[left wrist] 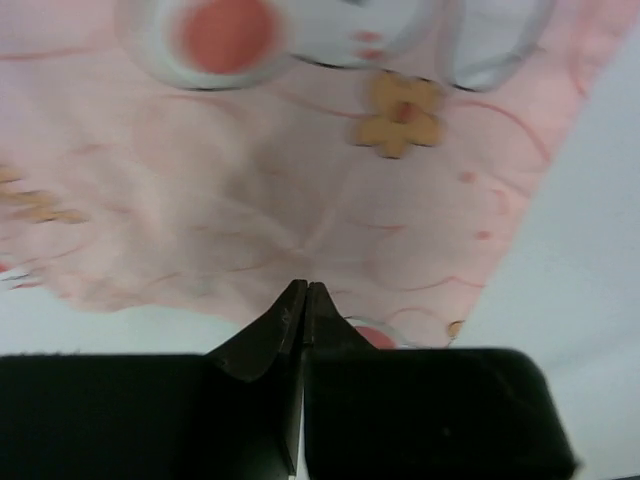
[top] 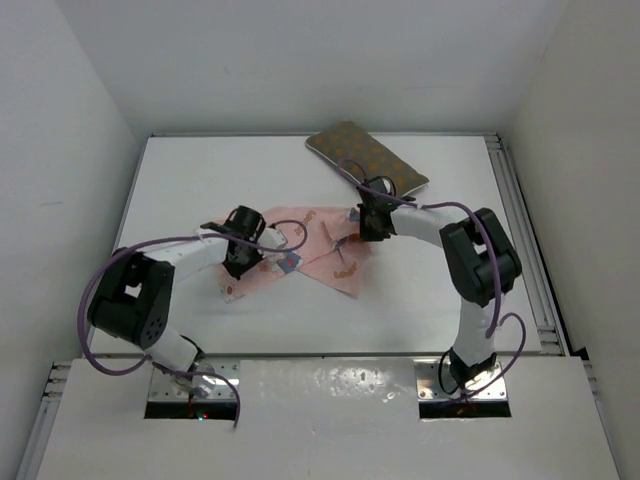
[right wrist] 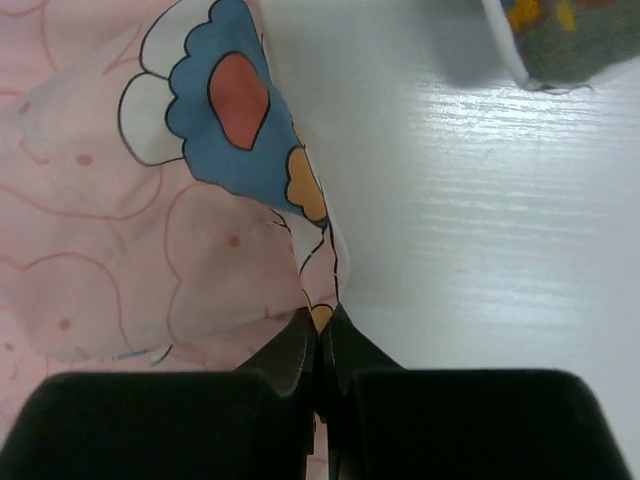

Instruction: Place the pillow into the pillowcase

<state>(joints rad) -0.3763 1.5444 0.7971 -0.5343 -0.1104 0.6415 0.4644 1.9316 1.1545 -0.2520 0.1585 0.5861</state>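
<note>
White table (top: 200,180), seen from the top external view, carries both task items, which lie apart, so the task is at an early stage. You have not yet begun insertion, and no opening of the sleeve can be seen held apart.

Pillowcase (top: 310,250): a thin pink sleeve lying crumpled and partly folded at mid-table between the two arms. The print shows white bunny outlines, a blue-and-red figure and small orange flowers. In the left wrist view the cloth (left wrist: 250,200) puckers in fine creases that radiate from the fingertips. In the right wrist view its edge (right wrist: 120,200) runs straight down into the closed fingers.

Pillow (top: 367,157): a flat-lying olive-brown cushion with small orange marks and white piping, set at an angle near the far edge of the table. It is untouched by either arm. One corner (right wrist: 560,40) shows in the right wrist view.

Left gripper (top: 243,245) (left wrist: 303,290): clenched, judged to be pinching the cloth.

Right gripper (top: 372,225) (right wrist: 322,315): clenched on the right-hand edge of the sleeve.

What remains for you is to open the sleeve, fetch the cushion and slide it inside.
</note>
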